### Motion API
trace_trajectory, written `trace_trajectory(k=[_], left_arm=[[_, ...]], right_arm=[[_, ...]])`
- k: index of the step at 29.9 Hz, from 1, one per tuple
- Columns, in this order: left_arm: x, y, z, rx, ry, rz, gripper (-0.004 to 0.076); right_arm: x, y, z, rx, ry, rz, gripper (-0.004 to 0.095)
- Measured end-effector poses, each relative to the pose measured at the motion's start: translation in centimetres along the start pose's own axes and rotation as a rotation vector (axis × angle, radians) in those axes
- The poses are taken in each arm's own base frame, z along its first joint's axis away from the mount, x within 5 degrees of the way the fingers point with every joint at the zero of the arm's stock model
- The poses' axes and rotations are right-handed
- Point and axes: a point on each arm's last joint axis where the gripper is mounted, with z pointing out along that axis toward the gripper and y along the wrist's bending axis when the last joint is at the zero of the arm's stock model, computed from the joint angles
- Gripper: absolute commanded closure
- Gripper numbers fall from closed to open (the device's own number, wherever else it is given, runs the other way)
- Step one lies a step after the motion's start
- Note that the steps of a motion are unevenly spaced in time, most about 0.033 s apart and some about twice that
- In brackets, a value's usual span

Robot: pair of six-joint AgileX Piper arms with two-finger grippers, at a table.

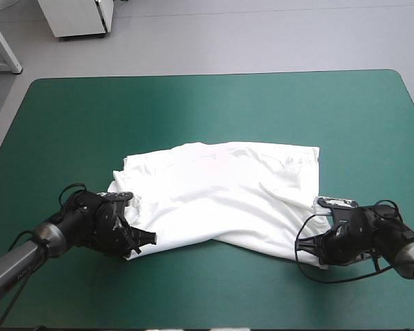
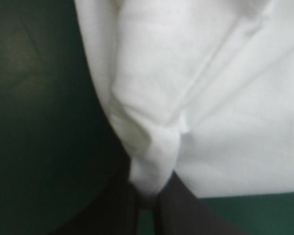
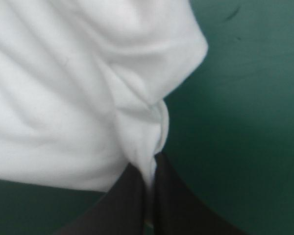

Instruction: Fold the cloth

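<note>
While both pairs of jaws pinch near corners of the T-shirt [image 1: 221, 189] tight, they should rise together so it hangs smooth.

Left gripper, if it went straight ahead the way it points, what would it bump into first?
The T-shirt. The left gripper is shut on a fold of it, and more white cloth lies right ahead.

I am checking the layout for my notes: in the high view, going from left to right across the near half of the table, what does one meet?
left gripper → T-shirt → right gripper
</note>
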Motion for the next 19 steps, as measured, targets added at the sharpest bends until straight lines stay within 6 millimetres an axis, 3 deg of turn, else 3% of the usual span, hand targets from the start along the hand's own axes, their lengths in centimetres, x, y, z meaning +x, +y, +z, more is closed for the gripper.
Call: trace_trajectory(k=[2,6,11,19], left_arm=[[-0.2,-0.1,-0.3,-0.002,0.005,0.012,0.0746],[-1.7,-0.2,-1.4,-0.040,-0.038,0.083,0.0746],[-4.0,-0.6,-5.6,-0.065,-0.158,0.142,0.0746],[-7.2,-1.0,-11.7,-0.099,-0.408,0.202,0.0746]], right_arm=[[-0.1,0.2,-0.4,-0.012,0.005,0.005,0.0925],[-1.0,0.9,-3.7,-0.044,-0.067,-0.023,0.0925],[-2.3,1.5,-7.2,-0.047,-0.146,-0.066,0.0925],[-4.5,2.2,-10.6,-0.056,-0.324,-0.098,0.0925]])
